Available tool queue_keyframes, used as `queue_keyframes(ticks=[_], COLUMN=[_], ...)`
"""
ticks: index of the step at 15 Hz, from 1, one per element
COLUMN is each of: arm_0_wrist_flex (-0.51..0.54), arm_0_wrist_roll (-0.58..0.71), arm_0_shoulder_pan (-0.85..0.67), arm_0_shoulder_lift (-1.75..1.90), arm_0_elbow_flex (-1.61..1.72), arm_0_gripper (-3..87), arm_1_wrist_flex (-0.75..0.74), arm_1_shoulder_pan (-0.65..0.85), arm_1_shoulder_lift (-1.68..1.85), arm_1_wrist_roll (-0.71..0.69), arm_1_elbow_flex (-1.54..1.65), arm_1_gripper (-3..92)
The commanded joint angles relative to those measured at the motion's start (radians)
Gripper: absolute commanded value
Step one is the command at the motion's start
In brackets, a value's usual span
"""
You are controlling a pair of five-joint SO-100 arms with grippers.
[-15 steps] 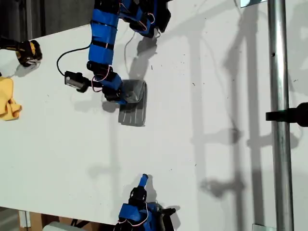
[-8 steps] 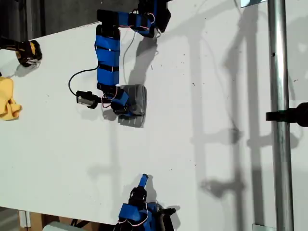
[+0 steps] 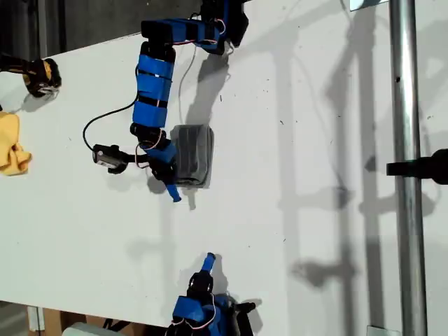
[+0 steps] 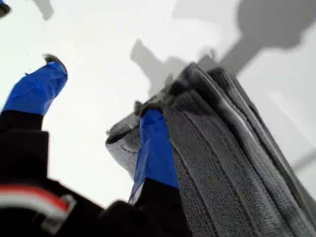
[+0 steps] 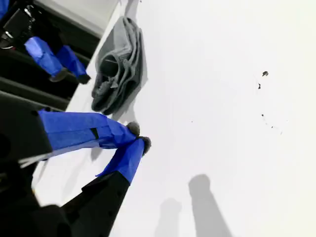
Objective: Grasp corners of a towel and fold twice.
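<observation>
The towel (image 3: 192, 155) is lying folded mid-table, its long axis running toward the exterior view's bottom. My first gripper (image 4: 101, 106) is gaping, one finger under a fold the exterior view hides. My second gripper (image 5: 138, 139) is sitting pinched together, holding nothing.

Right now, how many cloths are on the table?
2: the folded grey towel by my first gripper, and a yellow cloth at the exterior view's left edge, partly cut off.
</observation>
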Motion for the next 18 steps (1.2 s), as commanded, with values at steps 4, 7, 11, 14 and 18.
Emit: queue_keyframes(ticks=[4, 7, 11, 14, 18], arm_0_wrist_flex=[-0.017, -0.031, -0.077, -0.087, -0.14], arm_0_wrist_roll=[-0.021, 0.003, -0.003, -0.04, -0.083], arm_0_shoulder_pan=[0.025, 0.031, 0.038, 0.046, 0.048], arm_0_shoulder_lift=[0.006, 0.006, 0.006, 0.008, 0.008], arm_0_elbow_flex=[-0.037, -0.04, -0.003, 0.038, 0.103], arm_0_gripper=[-1.6, -1.6, -1.5, -1.5, -1.5], arm_1_wrist_flex=[-0.084, 0.156, 0.488, 0.453, 0.41], arm_1_shoulder_pan=[0.017, 0.028, 0.034, -0.021, -0.123], arm_1_shoulder_lift=[0.245, 0.472, 0.911, 1.266, 1.798], arm_1_wrist_roll=[-0.069, -0.055, 0.098, 0.337, 0.595], arm_1_elbow_flex=[0.029, 0.14, 0.495, 0.98, 1.491], arm_1_gripper=[36.6, 1.8, -0.1, -0.1, -0.1])
